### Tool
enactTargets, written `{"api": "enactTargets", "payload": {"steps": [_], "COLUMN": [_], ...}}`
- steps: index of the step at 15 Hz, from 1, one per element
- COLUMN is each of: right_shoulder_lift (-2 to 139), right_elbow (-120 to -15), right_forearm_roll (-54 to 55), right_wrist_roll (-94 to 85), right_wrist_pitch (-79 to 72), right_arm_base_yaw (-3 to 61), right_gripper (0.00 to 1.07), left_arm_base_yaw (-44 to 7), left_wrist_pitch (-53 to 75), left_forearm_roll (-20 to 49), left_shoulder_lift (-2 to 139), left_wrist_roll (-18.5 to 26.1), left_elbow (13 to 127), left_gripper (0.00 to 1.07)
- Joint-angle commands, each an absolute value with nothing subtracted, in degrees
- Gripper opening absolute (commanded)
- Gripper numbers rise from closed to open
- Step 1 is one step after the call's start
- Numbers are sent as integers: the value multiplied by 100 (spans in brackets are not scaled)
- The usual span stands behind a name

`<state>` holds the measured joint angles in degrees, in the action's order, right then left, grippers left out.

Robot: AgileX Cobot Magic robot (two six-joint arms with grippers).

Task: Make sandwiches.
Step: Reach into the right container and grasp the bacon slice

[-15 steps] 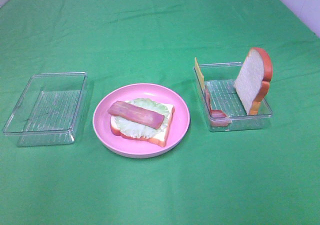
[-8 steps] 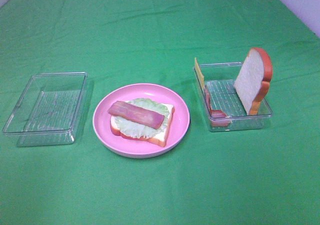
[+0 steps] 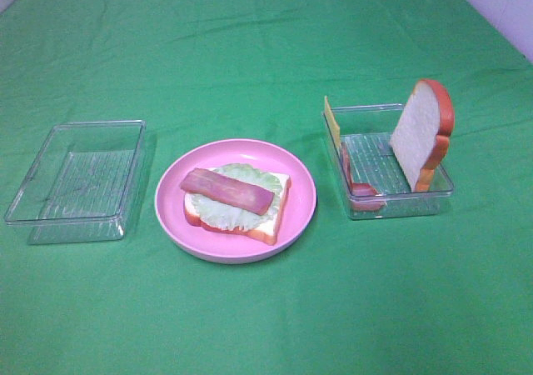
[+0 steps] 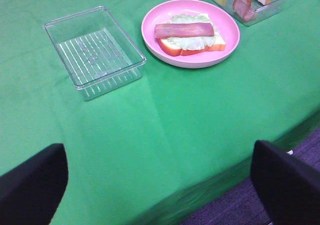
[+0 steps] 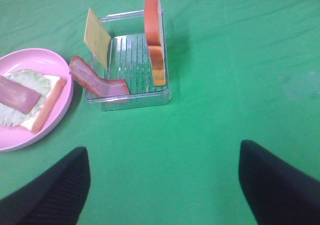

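**Supervisor:** Where is the work, and how will it handle?

**Operator:** The half-built sandwich (image 3: 237, 200), a white toy bread slice topped with pale lettuce and one bacon strip, lies on the round pink plate (image 3: 305, 193). The upright white bread slice with orange-brown crust (image 3: 420, 133), the yellow cheese square (image 3: 332, 123) and a second reddish bacon strip (image 3: 360, 187) lean inside the clear plastic tray (image 3: 400, 204) to the plate's right. I judge all the pieces light, stiff and smooth, so likely to slip. I would pinch each one across its flat faces, near the raised edge.

**Supervisor:** Claw state?

**Operator:** The left gripper (image 4: 157, 150) and the right gripper (image 5: 162, 150) are both spread wide, holding and touching nothing.
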<state>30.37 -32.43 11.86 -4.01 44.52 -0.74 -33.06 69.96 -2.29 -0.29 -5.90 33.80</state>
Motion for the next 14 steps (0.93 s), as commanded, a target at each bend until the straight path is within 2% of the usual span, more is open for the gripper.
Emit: {"api": "enactTargets", "payload": {"steps": [1,5,8,12,14], "right_shoulder_lift": [4188,6148,7357,8228,8709], "right_elbow": [-3759,-5025,-5919,-6560,-6870], "right_forearm_roll": [1409,2057,2670,2676,2475], "right_wrist_roll": [-819,-1610,-2005,-2011,-2005], "right_wrist_pitch": [4309,4819,5208,5414,5426], "right_arm_base_yaw": [-97,-92,-86,-86,195], "right_gripper": [76,76,76,73,73], "left_arm_base_yaw": [-3323,-3323,-3323,-3323,-3323], "left_wrist_pitch": [6893,6096,5987,5987,5987], "left_forearm_roll": [-206,-258,-264,-281,-281], "left_shoulder_lift": [-120,-143,-132,-132,-132], "left_wrist_roll": [-487,-493,-487,-487,-487], "left_elbow": [3157,2928,2853,2853,2853], "left_gripper": [94,94,94,93,93]}}
